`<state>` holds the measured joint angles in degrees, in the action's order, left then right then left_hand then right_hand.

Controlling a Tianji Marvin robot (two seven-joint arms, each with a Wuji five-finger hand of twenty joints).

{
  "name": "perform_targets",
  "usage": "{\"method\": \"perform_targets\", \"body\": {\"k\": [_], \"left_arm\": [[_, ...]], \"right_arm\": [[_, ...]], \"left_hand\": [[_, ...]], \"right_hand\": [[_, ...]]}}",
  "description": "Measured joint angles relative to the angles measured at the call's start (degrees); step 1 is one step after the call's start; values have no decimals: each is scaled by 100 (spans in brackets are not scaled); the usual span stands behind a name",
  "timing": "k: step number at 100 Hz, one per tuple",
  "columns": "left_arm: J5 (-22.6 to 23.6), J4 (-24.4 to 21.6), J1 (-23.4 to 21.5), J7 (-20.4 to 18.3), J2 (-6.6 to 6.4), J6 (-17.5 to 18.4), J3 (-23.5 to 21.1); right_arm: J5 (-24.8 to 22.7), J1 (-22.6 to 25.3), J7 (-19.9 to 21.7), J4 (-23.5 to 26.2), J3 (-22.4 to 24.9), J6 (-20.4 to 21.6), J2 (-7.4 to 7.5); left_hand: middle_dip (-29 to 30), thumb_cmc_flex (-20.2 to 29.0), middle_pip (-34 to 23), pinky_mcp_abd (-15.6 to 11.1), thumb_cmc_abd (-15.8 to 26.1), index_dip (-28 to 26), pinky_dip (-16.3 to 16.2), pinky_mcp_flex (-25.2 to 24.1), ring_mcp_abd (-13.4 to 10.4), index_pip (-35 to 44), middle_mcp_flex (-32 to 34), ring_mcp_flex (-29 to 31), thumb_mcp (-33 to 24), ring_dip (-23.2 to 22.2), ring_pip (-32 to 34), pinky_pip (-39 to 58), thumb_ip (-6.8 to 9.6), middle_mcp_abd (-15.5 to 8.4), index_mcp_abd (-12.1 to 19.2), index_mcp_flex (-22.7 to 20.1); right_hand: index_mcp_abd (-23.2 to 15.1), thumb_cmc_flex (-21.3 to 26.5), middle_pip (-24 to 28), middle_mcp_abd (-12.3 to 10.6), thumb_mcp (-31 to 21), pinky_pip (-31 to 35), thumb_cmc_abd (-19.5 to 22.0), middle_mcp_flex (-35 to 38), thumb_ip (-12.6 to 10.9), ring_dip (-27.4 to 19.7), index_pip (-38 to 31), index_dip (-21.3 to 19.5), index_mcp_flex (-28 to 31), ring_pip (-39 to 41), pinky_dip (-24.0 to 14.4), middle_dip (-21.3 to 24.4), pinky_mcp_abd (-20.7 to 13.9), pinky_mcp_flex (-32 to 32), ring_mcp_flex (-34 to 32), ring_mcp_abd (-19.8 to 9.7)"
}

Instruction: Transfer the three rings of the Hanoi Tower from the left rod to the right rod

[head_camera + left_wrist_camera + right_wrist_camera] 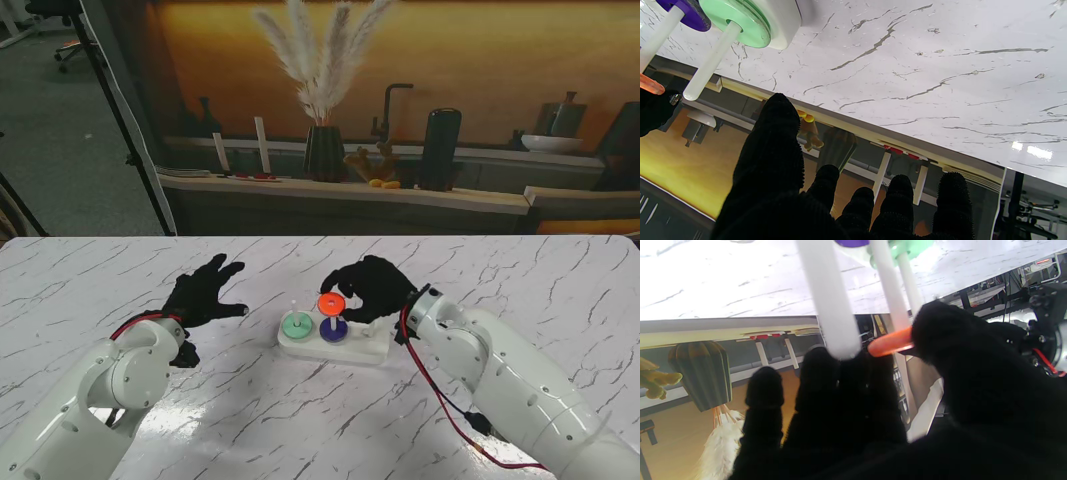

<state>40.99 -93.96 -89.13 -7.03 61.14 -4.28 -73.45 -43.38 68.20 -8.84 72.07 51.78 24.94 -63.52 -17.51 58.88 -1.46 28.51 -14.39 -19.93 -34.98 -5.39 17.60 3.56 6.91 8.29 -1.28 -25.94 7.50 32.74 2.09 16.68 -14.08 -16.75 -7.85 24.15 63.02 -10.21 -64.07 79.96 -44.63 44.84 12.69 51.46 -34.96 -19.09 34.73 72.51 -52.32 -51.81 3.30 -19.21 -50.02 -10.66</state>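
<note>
Holding the orange ring [330,303] between thumb and fingers, the right hand [372,286] is hovering over the white base [360,349] of the tower on the marble table [520,280]. In the stand's view the ring is sitting high, above the purple ring [334,329]; the right wrist view is showing it [890,341] at the height of the rod tips, beside the middle rod [888,290], but I cannot tell if the rod is passing through its hole.

The purple ring is lying at the bottom of the middle rod, flat on the base. The green ring [296,324] is lying at the bottom of the left rod [711,61], also flat on the base, just beside the purple one. The right rod [828,296] is carrying no ring where it is showing.

The left hand [203,291] is holding nothing, with its fingers [780,140] spread apart. It is hanging over the table to the left of the base, near it but not touching it.
</note>
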Motion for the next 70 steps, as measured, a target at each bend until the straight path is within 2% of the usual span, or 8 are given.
{"method": "perform_targets", "body": {"k": [32,58,70], "left_arm": [[-24,26,34,-16,0,-3,48],[-23,27,37,-19,0,-9,45],[-18,26,34,-15,1,-10,38]], "right_arm": [[-32,57,60,-1,69,16,28],[7,-82,59,-228,-128,4,26],[-62,-90,37,-252,-141,1,26]], "left_hand": [[0,0,0,1,0,0,0,0,0,0,0,0,0,0,0,0,0,0,0,0],[0,0,0,2,0,0,1,0,0,0,0,0,0,0,0,-1,0,0,0,0],[0,0,0,2,0,0,1,0,0,0,0,0,0,0,0,0,0,0,0,0]], "right_hand": [[0,0,0,-3,0,0,0,0,0,0,-1,46,0,0,0,0,0,0,0,0],[0,-1,-20,-3,0,0,0,0,0,-22,-1,47,0,-25,0,15,0,18,9,0],[-5,-30,-213,-3,-40,-141,0,-80,0,-215,-2,47,-12,-383,20,187,0,157,158,0]]}}
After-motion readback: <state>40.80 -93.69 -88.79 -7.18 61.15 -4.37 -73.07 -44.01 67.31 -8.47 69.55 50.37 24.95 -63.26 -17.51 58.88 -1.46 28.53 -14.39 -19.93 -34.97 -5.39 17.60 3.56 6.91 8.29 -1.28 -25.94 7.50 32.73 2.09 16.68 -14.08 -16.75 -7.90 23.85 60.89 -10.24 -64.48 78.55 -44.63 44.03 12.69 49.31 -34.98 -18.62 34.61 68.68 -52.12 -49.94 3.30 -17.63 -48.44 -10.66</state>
